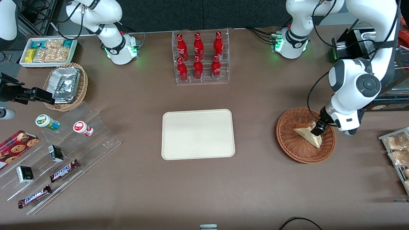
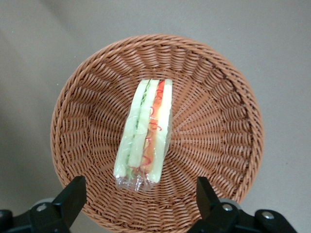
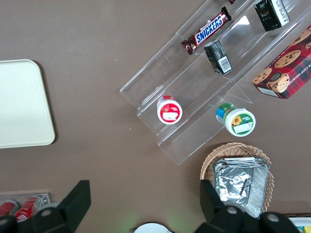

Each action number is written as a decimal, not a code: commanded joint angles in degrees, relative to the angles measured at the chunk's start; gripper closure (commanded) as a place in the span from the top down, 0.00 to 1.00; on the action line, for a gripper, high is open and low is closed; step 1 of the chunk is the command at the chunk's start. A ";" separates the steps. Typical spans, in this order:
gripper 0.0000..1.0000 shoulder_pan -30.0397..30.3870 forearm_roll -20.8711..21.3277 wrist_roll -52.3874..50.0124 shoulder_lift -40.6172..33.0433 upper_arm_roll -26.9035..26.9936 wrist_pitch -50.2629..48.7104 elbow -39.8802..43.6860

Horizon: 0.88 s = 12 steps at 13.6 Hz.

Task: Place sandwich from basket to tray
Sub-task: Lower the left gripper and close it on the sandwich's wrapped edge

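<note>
The sandwich (image 1: 307, 134) (image 2: 145, 133), a plastic-wrapped wedge of pale bread with red-orange and green filling, lies in the reddish-brown wicker basket (image 1: 289, 143) (image 2: 214, 111) toward the working arm's end of the table. My left gripper (image 1: 319, 129) (image 2: 141, 194) hangs well above the basket, over the sandwich's end, open, its black fingers (image 2: 73, 194) spread wider than the sandwich with only wicker between them. The cream tray (image 1: 198, 134) (image 3: 19, 102) lies bare at the table's middle.
A clear rack of red bottles (image 1: 200, 57) stands farther from the front camera than the tray. Toward the parked arm's end are a tan basket with foil packs (image 1: 65, 86), a stepped acrylic stand with snacks (image 1: 60, 153) and a white snack box (image 1: 48, 51). Packets (image 1: 396, 150) lie beside the basket.
</note>
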 commanded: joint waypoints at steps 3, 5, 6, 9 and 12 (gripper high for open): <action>1.00 0.00 0.25 -1.16 0.38 0.04 5.63 -4.00; 1.00 0.09 0.25 -1.16 0.55 0.04 9.07 -5.86; 1.00 0.09 0.25 -1.16 1.16 0.04 9.34 -5.78; 1.00 0.09 0.43 -1.07 3.27 0.04 10.66 -5.77; 1.00 0.09 0.43 -1.07 4.15 0.04 11.27 -5.78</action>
